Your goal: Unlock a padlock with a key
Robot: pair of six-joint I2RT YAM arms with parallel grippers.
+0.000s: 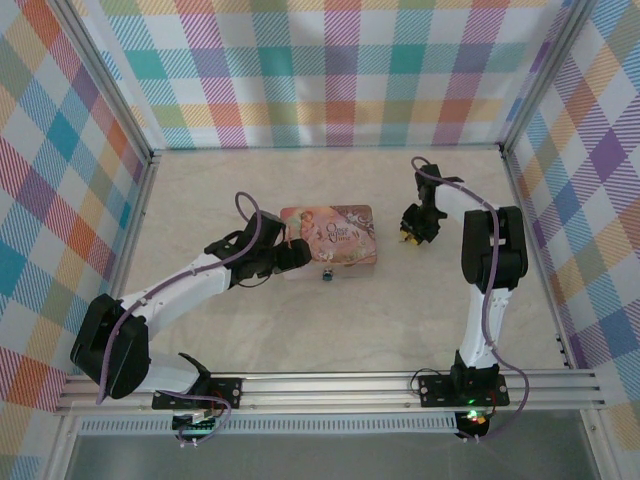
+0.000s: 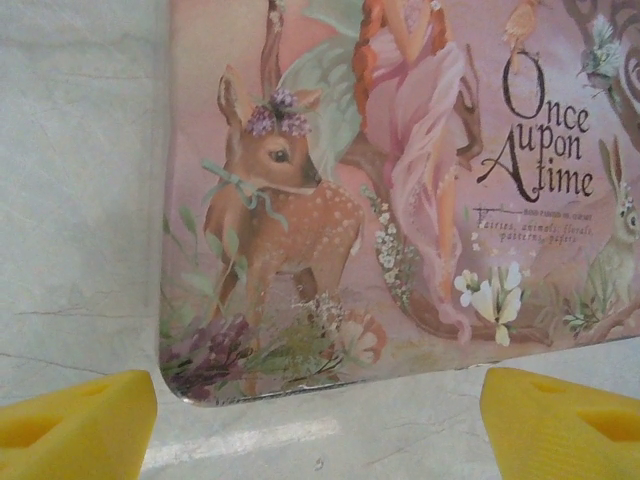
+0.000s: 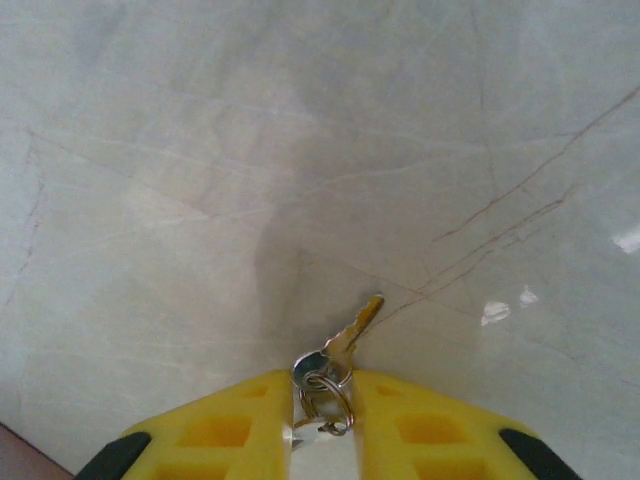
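A small dark padlock (image 1: 327,275) hangs on the front side of the pink picture tin (image 1: 330,235). My right gripper (image 1: 408,236) hovers to the right of the tin. In the right wrist view its yellow fingers (image 3: 230,430) press on the head and ring of a brass key (image 3: 360,322), whose blade sticks out forward and to the right over bare table. My left gripper (image 1: 295,255) is at the tin's left end. Its yellow fingers (image 2: 75,420) stand wide apart with nothing between them, above the tin's (image 2: 380,180) near corner.
The pink tin with a deer and "Once upon a time" printed on it lies flat in the middle of the table. Plaid walls (image 1: 320,70) close in the back and both sides. A metal rail (image 1: 330,385) runs along the near edge.
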